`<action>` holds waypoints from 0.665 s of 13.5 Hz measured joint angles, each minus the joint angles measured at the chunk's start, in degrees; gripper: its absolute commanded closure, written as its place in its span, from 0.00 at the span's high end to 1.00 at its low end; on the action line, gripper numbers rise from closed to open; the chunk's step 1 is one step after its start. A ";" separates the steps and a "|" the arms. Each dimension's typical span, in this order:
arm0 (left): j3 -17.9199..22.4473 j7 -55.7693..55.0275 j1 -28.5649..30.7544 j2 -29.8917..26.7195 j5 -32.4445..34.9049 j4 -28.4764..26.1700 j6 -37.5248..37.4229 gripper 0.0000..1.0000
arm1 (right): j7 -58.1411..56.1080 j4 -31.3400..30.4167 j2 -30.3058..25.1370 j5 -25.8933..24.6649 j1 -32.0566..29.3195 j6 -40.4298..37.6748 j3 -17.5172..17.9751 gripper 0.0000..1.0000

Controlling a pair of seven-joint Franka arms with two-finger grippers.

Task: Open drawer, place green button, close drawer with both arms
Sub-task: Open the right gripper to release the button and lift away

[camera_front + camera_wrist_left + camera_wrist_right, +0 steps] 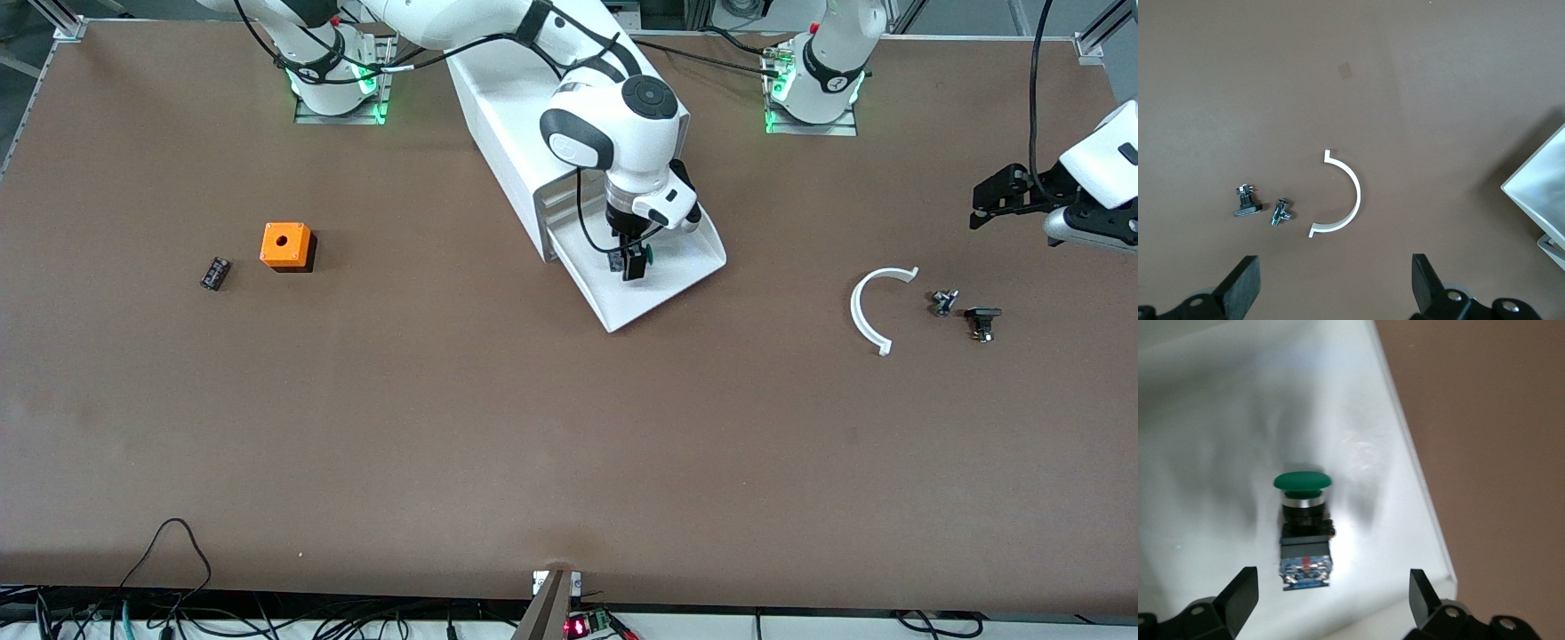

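**Button resting in the open drawer, right gripper spread above it**

Going across the front view from the right arm's end of the table: a small black part is lying at about nine o'clock from the table's centre, with an orange plastic box with a round hole just beside it toward the middle.

At about twelve o'clock, the big white boxy cabinet is standing with its lowest white drawer, a shallow tray with a sloped front, pulled out. The right gripper is hanging over this tray. In the right wrist view its fingers are standing well apart, touching nothing, and the small push button with a green round cap and black-blue body is lying on the tray floor between them, near the tray's side rim.

At about three o'clock, a white plastic half-ring and two small dark metal parts are lying on the brown table. The left gripper is waiting over the table near them, its fingers apart and empty.

The placing step appears to be finishing. The next move likely calls for lifting the right gripper out of the tray, then pushing the sloped front inward without jolting the button.
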 measured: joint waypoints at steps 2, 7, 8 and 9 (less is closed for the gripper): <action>0.06 0.00 0.02 0.06 0.00 0.00 0.00 1.00 | 3.42 1.05 -2.76 -0.02 -1.23 -0.04 -0.73 1.00; 0.19 0.00 0.12 3.11 0.00 -0.22 0.26 1.00 | 11.91 1.37 -10.99 1.95 -9.13 -0.77 -1.08 1.00; 0.20 0.00 0.13 4.16 0.00 -0.25 0.36 1.00 | 14.63 1.32 -12.06 3.87 -11.19 -0.94 -1.10 1.00; 0.19 0.01 0.12 4.98 0.00 -0.35 0.36 1.00 | 18.64 1.02 -13.00 5.30 -13.26 -1.26 -1.14 1.00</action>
